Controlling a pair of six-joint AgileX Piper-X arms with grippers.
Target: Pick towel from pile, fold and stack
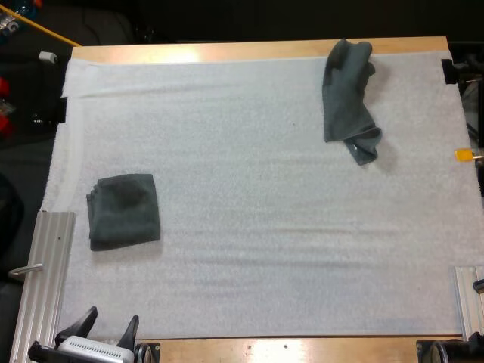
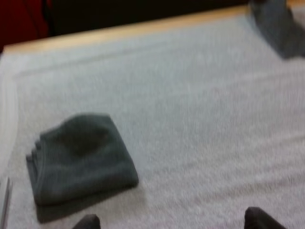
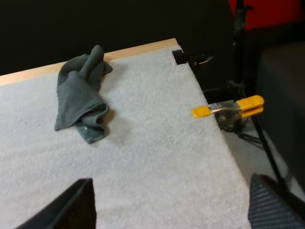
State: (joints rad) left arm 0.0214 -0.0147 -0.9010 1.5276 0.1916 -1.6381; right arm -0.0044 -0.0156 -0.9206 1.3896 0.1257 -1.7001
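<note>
The left gripper (image 1: pixel 113 318) and right gripper (image 3: pixel 171 210) are both seen with fingers apart and empty. The crumpled towel (image 1: pixel 349 98) lies well ahead of the right gripper, toward its left. The folded towel (image 1: pixel 125 210) lies just ahead of the left gripper. The crumpled towel is best pinched at its bunched near end and lifted clear. Its long axis runs away from the right gripper, with the bunched end pointing back.

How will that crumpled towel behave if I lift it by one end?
Likely floppy: the crumpled towel lies in loose folds, so it should hang and unfurl. Probably light, being thin cloth. It may drag on the fuzzy white mat.
</note>
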